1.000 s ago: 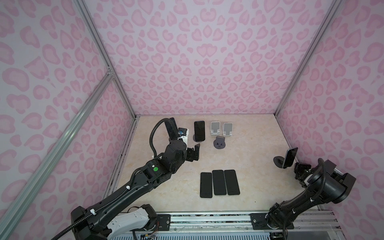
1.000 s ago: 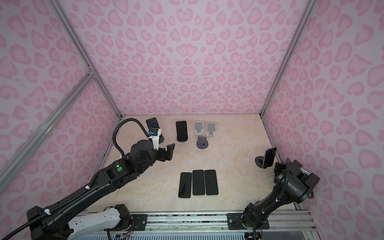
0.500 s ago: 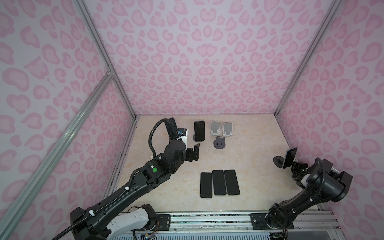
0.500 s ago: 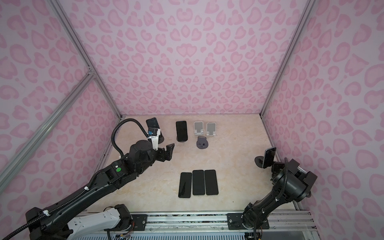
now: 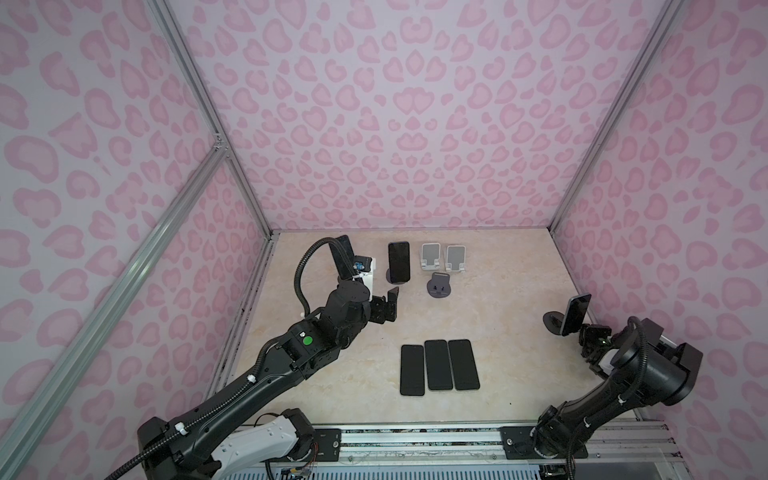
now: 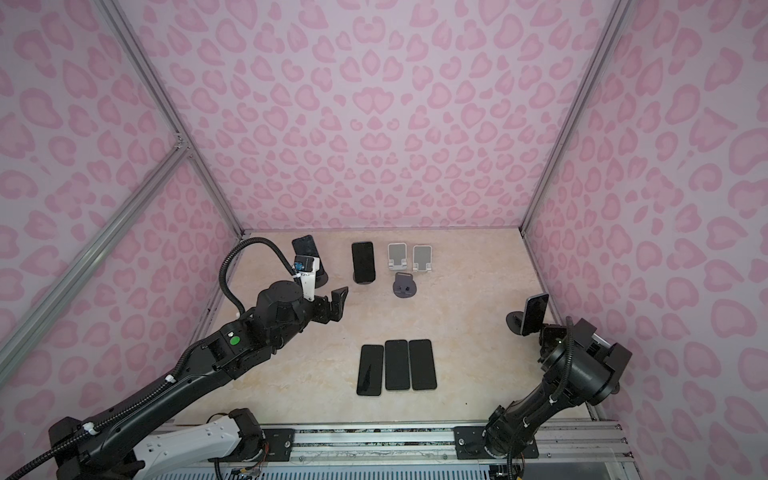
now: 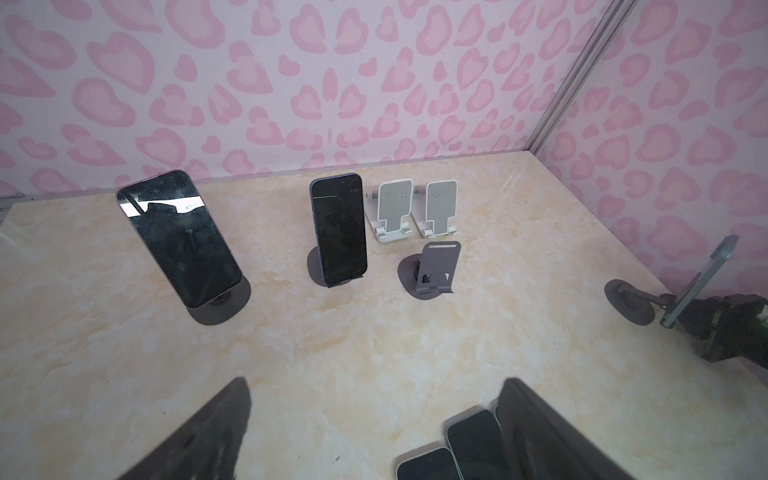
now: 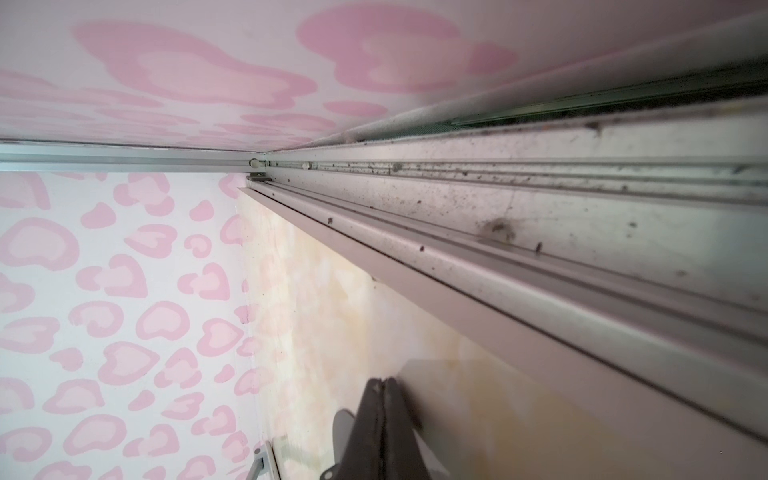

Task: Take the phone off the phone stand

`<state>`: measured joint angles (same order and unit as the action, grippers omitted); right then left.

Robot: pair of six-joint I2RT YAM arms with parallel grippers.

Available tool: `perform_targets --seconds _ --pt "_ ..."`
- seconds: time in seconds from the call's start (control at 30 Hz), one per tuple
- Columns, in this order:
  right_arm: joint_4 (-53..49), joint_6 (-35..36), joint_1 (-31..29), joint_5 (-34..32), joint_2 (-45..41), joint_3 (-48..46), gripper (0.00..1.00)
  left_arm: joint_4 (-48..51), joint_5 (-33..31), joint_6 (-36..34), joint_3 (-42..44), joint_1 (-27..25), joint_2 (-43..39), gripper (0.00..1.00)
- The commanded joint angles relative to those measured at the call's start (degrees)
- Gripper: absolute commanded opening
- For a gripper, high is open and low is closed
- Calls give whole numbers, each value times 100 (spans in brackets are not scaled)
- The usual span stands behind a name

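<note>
Marble-patterned surface [image 5: 498,270], walled in pink hearts. Found the left tool [image 5: 390,306] hanging above it, left of centre, spread wide and gripping nothing. Saw its two dark fingers [image 7: 208,432] well apart in the left wrist view, with the back row beyond them. Counted three phones propped on stands. Noted a far-left phone [image 7: 178,237] leaning back on a dark round base [image 7: 232,303] near the back left corner, then a middle phone [image 7: 338,232] nearly upright on its own dark stand [image 7: 314,266]. Located the right-hand phone [image 5: 575,313] on a dark round-based phone stand [image 5: 553,322] close to the right wall, well apart from the others and not yet lifted off. Found the right tool [image 8: 384,384] pressed together, pinching nothing visible. Saw it in both top views just beside the right-hand phone, on the side away from the stand's base; could not tell whether it touched the phone. Noted one white stand [image 5: 430,255] and a second white stand [image 5: 456,257] side by side at the back, both bare, with a dark grey stand [image 5: 439,286] just in front of them, also bare. Counted three black phones [image 5: 438,365] lying flat in a tight row on the near middle of the surface.
</note>
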<state>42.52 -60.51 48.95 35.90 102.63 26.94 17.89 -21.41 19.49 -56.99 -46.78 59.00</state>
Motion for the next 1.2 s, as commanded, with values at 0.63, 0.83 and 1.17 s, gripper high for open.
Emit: perform_targets --seconds 0.63,0.83,1.17 --pt "-331 75 -553 -153 64 -260 0 -178 58 47 13 2 -99 97" --pt "-706 255 -553 -192 -135 -300 0 -172 75 71 13 4 -100 97" --pt "-1798 409 -553 -483 -851 -481 0 -157 93 74 8 1 -156 97"
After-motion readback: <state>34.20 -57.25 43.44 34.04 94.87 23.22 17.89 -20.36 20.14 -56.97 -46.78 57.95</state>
